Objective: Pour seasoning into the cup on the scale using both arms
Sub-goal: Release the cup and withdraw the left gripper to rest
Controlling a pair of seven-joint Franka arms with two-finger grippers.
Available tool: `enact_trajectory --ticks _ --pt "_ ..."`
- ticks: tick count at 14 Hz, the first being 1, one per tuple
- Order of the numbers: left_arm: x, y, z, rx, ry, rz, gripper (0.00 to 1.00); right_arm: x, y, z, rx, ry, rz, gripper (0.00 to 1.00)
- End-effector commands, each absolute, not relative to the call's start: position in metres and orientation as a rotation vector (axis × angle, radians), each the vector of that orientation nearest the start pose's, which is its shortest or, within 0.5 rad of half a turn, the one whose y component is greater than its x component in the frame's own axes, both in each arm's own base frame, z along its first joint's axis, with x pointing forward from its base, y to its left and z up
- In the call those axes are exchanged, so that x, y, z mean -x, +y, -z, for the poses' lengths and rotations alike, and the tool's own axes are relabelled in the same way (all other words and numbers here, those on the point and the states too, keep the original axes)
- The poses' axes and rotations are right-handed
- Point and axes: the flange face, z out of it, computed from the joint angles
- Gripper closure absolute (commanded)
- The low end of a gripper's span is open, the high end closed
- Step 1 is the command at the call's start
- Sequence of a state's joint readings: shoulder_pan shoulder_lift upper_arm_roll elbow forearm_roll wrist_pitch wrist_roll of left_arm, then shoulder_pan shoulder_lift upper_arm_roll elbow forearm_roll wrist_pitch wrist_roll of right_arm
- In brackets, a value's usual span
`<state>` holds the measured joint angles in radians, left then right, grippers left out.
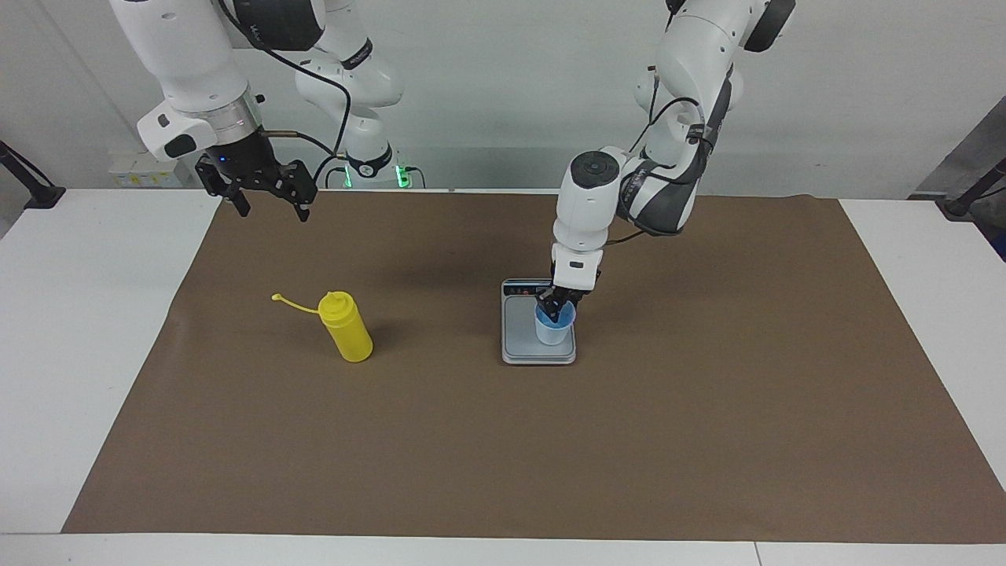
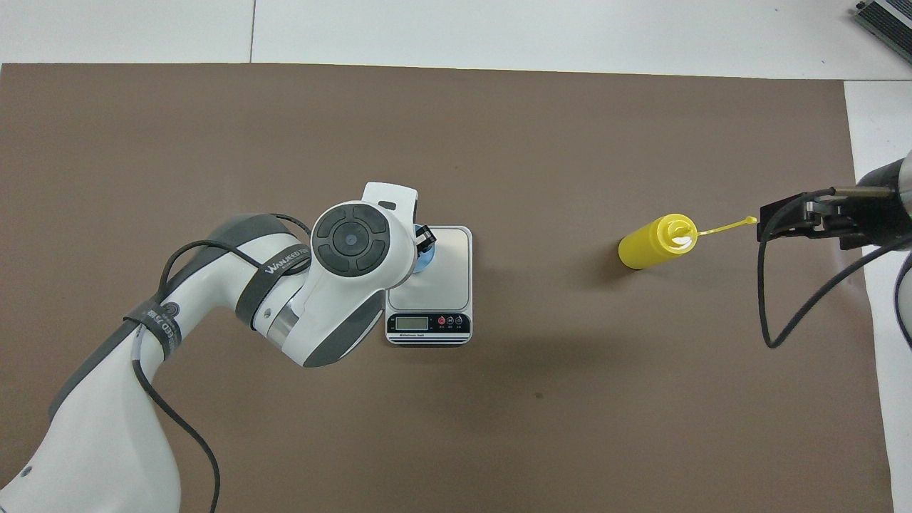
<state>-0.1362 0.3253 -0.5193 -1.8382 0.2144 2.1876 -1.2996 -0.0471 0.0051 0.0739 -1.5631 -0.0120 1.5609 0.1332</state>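
While the cup (image 1: 553, 325) is stood on the scale (image 1: 519, 334), these notes are taken:

Left gripper (image 1: 556, 306): lowered at the cup's rim; jaws opening to let go of the cup's wall, one finger seen inside the rim.
Right gripper (image 1: 269, 198): held up in the air near the right arm's end of the surface (image 1: 503, 440); jaws spread wide, nothing held.
Seasoning (image 1: 346, 326): stood upright on the surface, well apart from both grippers, toward the right arm's end; cap strap (image 1: 295, 303) stretched out sideways.
Facing view: cup and gripper shown plainly.
Overhead view: cup (image 2: 423, 258) mostly hidden by the left arm's wrist; scale display strip (image 2: 428, 323) seen at the end nearer the robots.
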Motion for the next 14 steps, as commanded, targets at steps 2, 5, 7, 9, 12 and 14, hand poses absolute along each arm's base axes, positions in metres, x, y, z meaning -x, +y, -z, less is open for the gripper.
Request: enact_trajectory --ticks 2,5,7,9,12,14 --pt "-0.559 -0.354 -0.44 2.981 -0.926 0.04 0.36 -0.549 0.011 -0.614 3.163 0.095 0.048 0.0" --pt "-0.577 -0.314 -0.493 2.952 -0.854 -0.045 0.33 -0.544 0.012 -0.601 3.158 0.015 0.102 0.0" --pt "-0.594 -0.265 -0.529 2.968 -0.75 -0.158 0.33 -0.538 0.012 -0.589 3.148 -0.12 0.127 0.0" --pt "-0.605 -0.218 -0.548 2.967 -0.661 -0.204 0.33 -0.531 -0.009 -0.572 3.081 -0.225 0.194 0.0" --pt "-0.615 -0.116 -0.571 3.029 -0.46 -0.25 0.33 -0.52 -0.027 -0.549 3.006 -0.428 0.324 0.0" --pt "-0.619 -0.048 -0.582 3.098 -0.326 -0.243 0.33 -0.518 -0.036 -0.536 2.942 -0.471 0.373 0.0"
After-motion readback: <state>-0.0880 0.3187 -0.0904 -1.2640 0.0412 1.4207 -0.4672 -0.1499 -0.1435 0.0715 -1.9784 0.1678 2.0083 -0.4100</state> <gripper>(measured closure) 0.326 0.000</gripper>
